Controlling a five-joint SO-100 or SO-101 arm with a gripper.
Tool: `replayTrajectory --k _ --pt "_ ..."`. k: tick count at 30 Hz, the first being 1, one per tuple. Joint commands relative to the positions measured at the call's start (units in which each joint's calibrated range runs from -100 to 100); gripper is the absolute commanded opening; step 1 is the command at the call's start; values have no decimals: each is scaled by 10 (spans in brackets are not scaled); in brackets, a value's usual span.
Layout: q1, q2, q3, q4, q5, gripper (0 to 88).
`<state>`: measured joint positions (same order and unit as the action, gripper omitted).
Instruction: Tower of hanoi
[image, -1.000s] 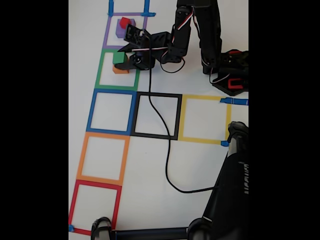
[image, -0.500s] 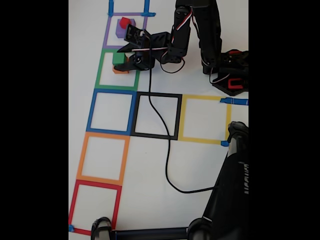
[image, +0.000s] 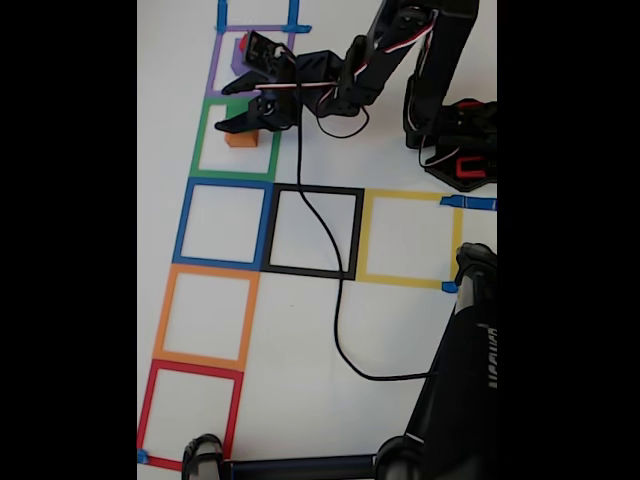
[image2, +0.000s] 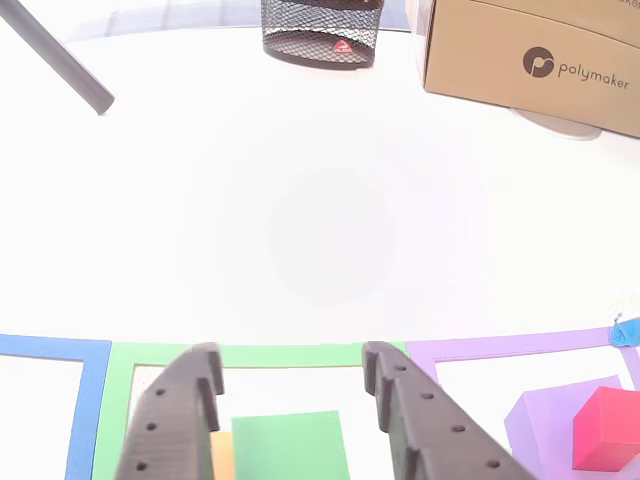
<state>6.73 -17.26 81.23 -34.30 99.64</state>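
Note:
In the other view a green block (image2: 288, 445) sits between my gripper's (image2: 292, 355) two dark fingers, and an orange block (image2: 222, 455) peeks out below it on the left. My gripper (image: 222, 108) hovers over the green tape square (image: 200, 150) in the fixed view, open around the green block, which it hides there. The orange block (image: 241, 138) rests inside that square, under the green block. A red cube (image2: 605, 430) stands on a purple block (image2: 545, 425) in the purple tape square (image2: 500, 347) to the right.
More tape squares run down the table: blue (image: 184, 222), black (image: 358, 232), yellow (image: 365, 238), orange (image: 162, 315), red (image: 148, 410). A black cable (image: 330, 270) crosses the black square. A black stand (image: 465, 380) fills the lower right. A mesh basket (image2: 320, 30) and cardboard box (image2: 540, 60) stand beyond.
The arm has risen and the gripper has shifted up and left. The green block still sits on the orange block.

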Motion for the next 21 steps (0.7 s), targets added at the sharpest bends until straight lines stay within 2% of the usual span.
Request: replayTrajectory --k 1,3,10,15,21 --pt "2 -134 -13 137 4 27" --pt "10 -193 -37 241 4 2" --pt "55 -359 -200 664 4 1" --pt "80 -357 -422 917 4 1" --pt "114 -294 -697 1151 4 1"
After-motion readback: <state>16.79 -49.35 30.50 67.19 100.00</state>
